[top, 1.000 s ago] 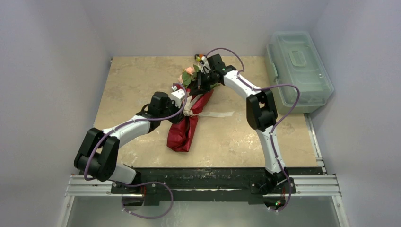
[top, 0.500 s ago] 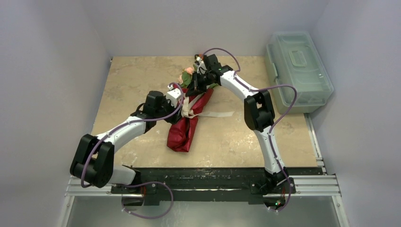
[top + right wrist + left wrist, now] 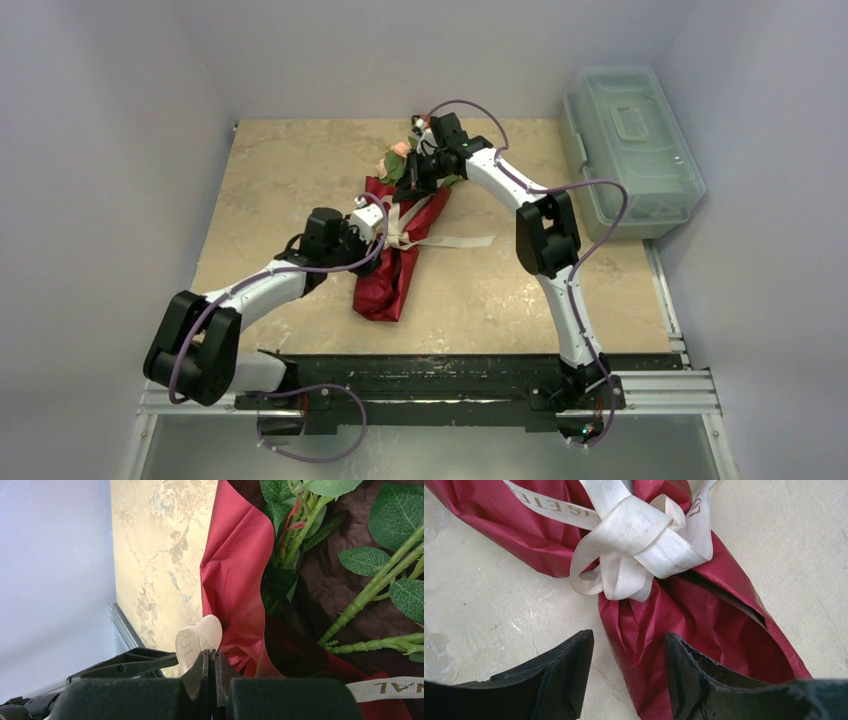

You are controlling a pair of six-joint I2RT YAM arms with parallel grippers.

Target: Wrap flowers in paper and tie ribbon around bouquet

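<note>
The bouquet (image 3: pixel 392 272) lies slantwise on the table, a red paper (image 3: pixel 719 620) cone with the flowers (image 3: pixel 400 157) at its far end. A cream ribbon (image 3: pixel 644 542) is knotted round its middle, one tail (image 3: pixel 458 242) trailing right. My left gripper (image 3: pixel 629 637) is open just below the knot, its fingers either side of the paper's edge and holding nothing. My right gripper (image 3: pixel 212 656) is shut on a loop of the ribbon (image 3: pixel 197 639) beside the cone's mouth, where green stems (image 3: pixel 370 596) and leaves lie on the paper's dark inner face (image 3: pixel 330 582).
A clear lidded plastic box (image 3: pixel 630 150) stands on the table's back right corner. Grey walls close in the left, back and right. A metal rail (image 3: pixel 430 388) with the arm bases runs along the near edge.
My left gripper has opened and drawn back toward the near left, away from the knot. The right gripper stays shut on the ribbon and has shifted slightly left.
</note>
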